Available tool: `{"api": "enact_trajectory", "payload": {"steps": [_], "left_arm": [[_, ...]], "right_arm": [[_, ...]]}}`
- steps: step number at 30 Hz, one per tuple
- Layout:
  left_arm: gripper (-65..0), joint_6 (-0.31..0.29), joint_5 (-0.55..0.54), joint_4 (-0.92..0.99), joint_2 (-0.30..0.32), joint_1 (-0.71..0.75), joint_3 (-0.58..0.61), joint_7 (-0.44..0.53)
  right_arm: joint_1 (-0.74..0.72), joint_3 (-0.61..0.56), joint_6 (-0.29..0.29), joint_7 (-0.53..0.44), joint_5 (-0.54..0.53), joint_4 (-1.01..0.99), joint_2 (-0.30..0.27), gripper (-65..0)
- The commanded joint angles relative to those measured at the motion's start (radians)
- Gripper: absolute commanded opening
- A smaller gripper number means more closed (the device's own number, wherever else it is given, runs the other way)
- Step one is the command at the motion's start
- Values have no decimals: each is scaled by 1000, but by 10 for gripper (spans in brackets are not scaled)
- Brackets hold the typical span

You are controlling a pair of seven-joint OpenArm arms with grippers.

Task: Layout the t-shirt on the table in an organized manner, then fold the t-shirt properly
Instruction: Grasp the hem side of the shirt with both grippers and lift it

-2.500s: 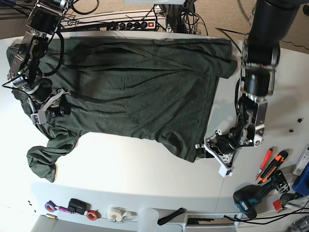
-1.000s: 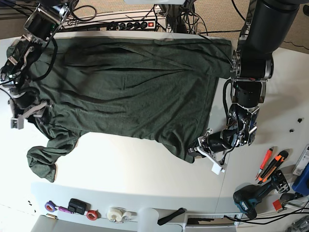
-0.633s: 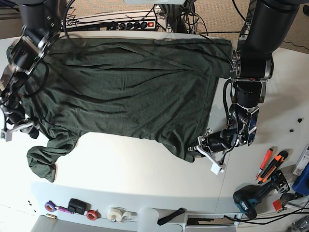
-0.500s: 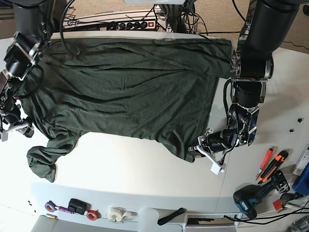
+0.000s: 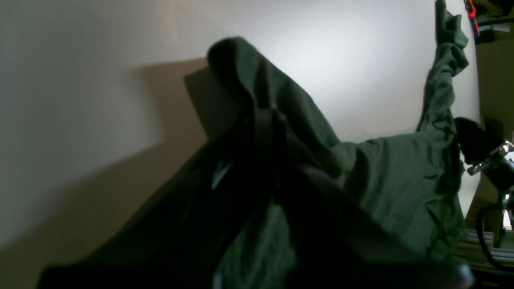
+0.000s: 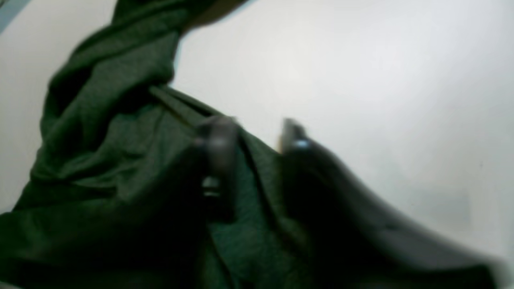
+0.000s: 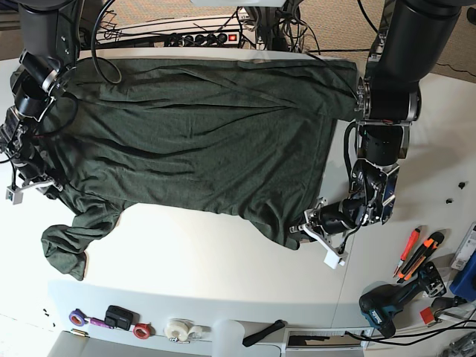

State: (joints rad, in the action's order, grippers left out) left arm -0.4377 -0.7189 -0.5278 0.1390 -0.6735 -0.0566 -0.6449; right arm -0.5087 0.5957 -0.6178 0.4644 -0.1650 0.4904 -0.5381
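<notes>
The dark green t-shirt (image 7: 201, 141) lies spread across the white table (image 7: 208, 260), with one sleeve (image 7: 71, 242) bunched at the front left. My left gripper (image 7: 312, 227) rests low at the hem corner on the right. The left wrist view shows this gripper (image 5: 267, 120) shut on a fold of the t-shirt (image 5: 393, 180). My right gripper (image 7: 30, 184) sits at the shirt's left edge. In the blurred right wrist view, the right gripper (image 6: 255, 134) straddles an edge of the t-shirt (image 6: 112, 160), with a narrow gap left between its fingers.
Tape rolls (image 7: 178, 329) and a black item (image 7: 119, 317) line the front edge. A drill (image 7: 387, 305) and orange cutters (image 7: 420, 253) lie at the front right. A power strip (image 7: 201, 36) with cables runs along the back.
The right gripper dropped down along the shirt's left edge and its jaws widened around the fabric. The left gripper closed on the hem corner.
</notes>
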Motion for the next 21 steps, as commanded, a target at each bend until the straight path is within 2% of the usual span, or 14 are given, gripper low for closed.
{"api": "enact_trajectory", "payload": {"steps": [1,2,5,6,9,10,12,15,21], "left_arm": [[-650,-9,-18,-14,3,-36,-3,17],[-650,-9,-18,-14,2,-36,-3,17],[-650,-25,-18,-14,3,-36,-3,18],[-650,-61,-24,-14,5,-36,-3,26],[-650,-240,-137,-14,23,-35,-3,30],[-650,-260,-192,-16,31,-35,-3,16],[-650,-260,-299,-20,47,-36,-3,-36],[-650,-260,-401,-25,73,-35,-12,-97],[-650,-260,-536,-27,100,-35,-75,-269]], "right_arm": [[-15,1,-2,14,8,7,-20,-609],[-15,1,-2,13,8,7,-21,-650],[-15,1,-2,6,8,7,-24,-650],[-15,1,-2,1,8,7,-25,-650],[-15,1,-3,-8,6,34,-24,-650],[-15,1,-6,-6,-2,50,-24,-650],[-15,1,-30,-1,-4,86,-24,-650],[-15,1,-80,8,-31,144,-24,-650],[-13,2,-80,109,-201,218,-24,-650]]}}
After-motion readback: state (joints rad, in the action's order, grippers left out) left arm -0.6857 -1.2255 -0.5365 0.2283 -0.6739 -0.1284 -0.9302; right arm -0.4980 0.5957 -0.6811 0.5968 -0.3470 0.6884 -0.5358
